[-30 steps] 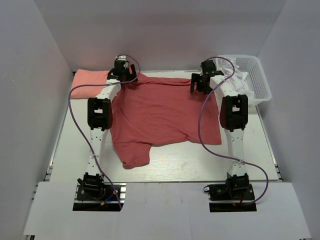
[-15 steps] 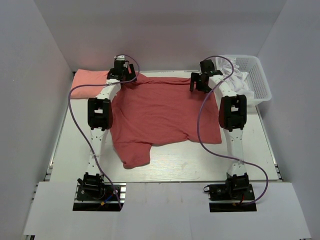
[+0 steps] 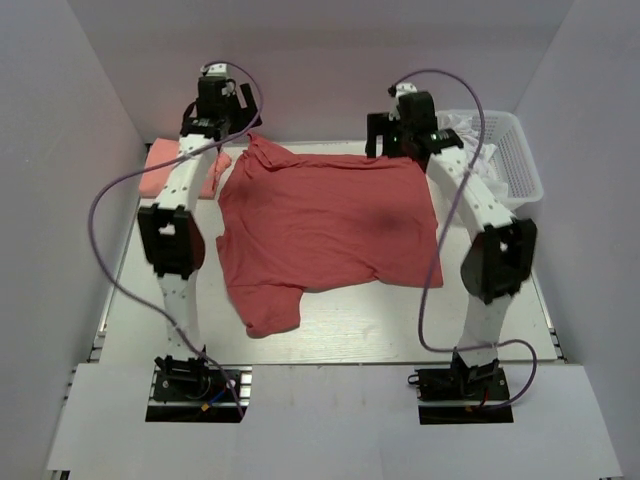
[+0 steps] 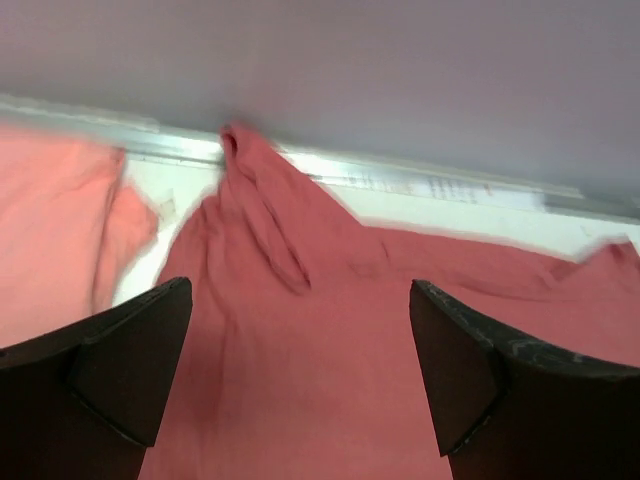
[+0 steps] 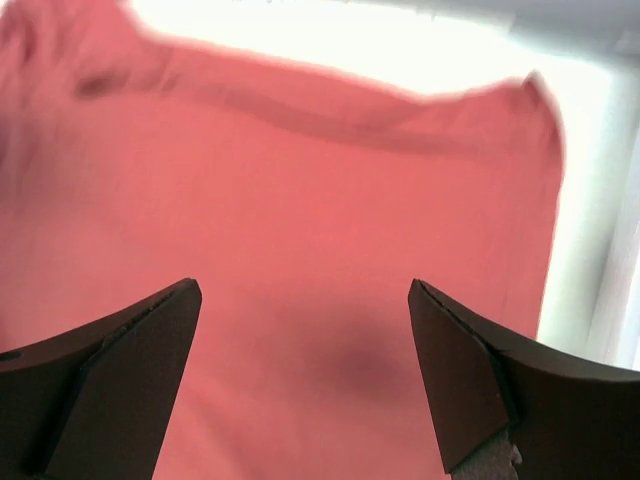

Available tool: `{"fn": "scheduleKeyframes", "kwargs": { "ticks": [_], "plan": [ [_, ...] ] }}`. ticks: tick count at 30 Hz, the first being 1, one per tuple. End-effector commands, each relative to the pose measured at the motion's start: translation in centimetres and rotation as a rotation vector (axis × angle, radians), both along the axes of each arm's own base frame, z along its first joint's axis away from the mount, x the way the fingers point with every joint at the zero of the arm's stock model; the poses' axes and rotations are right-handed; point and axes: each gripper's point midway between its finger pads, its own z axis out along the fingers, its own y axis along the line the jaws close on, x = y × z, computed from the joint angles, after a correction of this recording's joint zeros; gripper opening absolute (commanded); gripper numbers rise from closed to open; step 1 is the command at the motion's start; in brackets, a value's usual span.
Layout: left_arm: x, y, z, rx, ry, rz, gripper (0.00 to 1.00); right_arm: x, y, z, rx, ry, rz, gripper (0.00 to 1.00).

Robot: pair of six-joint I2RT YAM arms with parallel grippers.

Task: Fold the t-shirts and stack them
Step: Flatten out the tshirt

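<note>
The red t-shirt (image 3: 330, 225) lies flat on the desk (image 3: 400, 330), with the pink t-shirt (image 3: 170, 170) at the back left corner. The left gripper (image 4: 300, 290) and right gripper (image 5: 303, 288) hang wide open above the red one's far edge.

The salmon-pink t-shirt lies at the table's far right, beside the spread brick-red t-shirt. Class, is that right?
Not quite: the side is wrong. The salmon-pink t-shirt lies at the table's far left, beside the spread brick-red t-shirt. The top external view shows it.
</note>
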Motion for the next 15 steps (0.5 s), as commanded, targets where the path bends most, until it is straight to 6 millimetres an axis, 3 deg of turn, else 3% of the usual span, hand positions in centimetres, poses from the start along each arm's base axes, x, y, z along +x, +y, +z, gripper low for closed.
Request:
{"fn": "scheduleKeyframes", "kwargs": {
  "ticks": [1,2,3,4,5,6,7,8,9,10,11,13,14,15],
  "plan": [
    [-9.3,-0.4,2.6,-0.062,0.152,-0.011,1.0,-5.4,0.4,-1.5,0.006,0.049,0.011,0.9],
    [-11.7,-0.2,1.8,-0.079,0.201,0.005,1.0,-6.3,2.4,-1.0,0.046,0.018,0.03,0.9],
    [-14.0,-0.7,1.3,-0.107,0.224,-0.002,1.0,-9.9,1.8,-2.6,0.054,0.068,0.055,0.9],
    [-18.4,-1.0,0.8,-0.158,0.224,-0.001,1.0,-11.9,3.8,-2.7,0.101,0.095,0.132,0.9],
    [-20.5,-1.1,0.4,-0.188,0.216,-0.01,1.0,-14.7,5.0,-3.5,0.13,0.131,0.201,0.9],
    [-24.7,-1.5,-4.5,-0.217,0.322,-0.025,1.0,-16.8,5.4,-4.6,0.147,0.16,0.234,0.9],
    [-26.7,-1.7,-4.5,-0.262,0.306,-0.027,1.0,-18.7,5.8,-5.2,0.164,0.171,0.271,0.9],
    [-29.4,-2.0,-1.8,-0.302,0.21,-0.064,1.0,-21.2,7.9,-5.6,0.201,0.206,0.374,0.9],
    [-32.0,-1.3,-5.1,-0.316,0.269,-0.015,1.0,-23.2,10.0,-4.9,0.249,0.2,0.44,0.9],
    [-33.5,-1.5,-5.5,-0.358,0.271,0.001,1.0,-27.0,11.4,-6.8,0.277,0.282,0.545,0.9],
    [-35.5,-1.8,-6.4,-0.372,0.309,-0.026,1.0,-28.0,12.3,-7.0,0.296,0.29,0.583,0.9],
    [-38.8,-1.9,-8.1,-0.393,0.369,-0.046,1.0,-31.8,14.7,-8.9,0.299,0.378,0.666,0.9],
    [-41.4,-1.6,-10.5,-0.391,0.476,-0.028,1.0,-32.6,15.0,-9.3,0.299,0.398,0.682,0.9],
    [-42.8,-1.6,-11.5,-0.391,0.518,-0.02,1.0,-34.1,15.4,-10.2,0.286,0.427,0.706,0.9]
  ]
}}
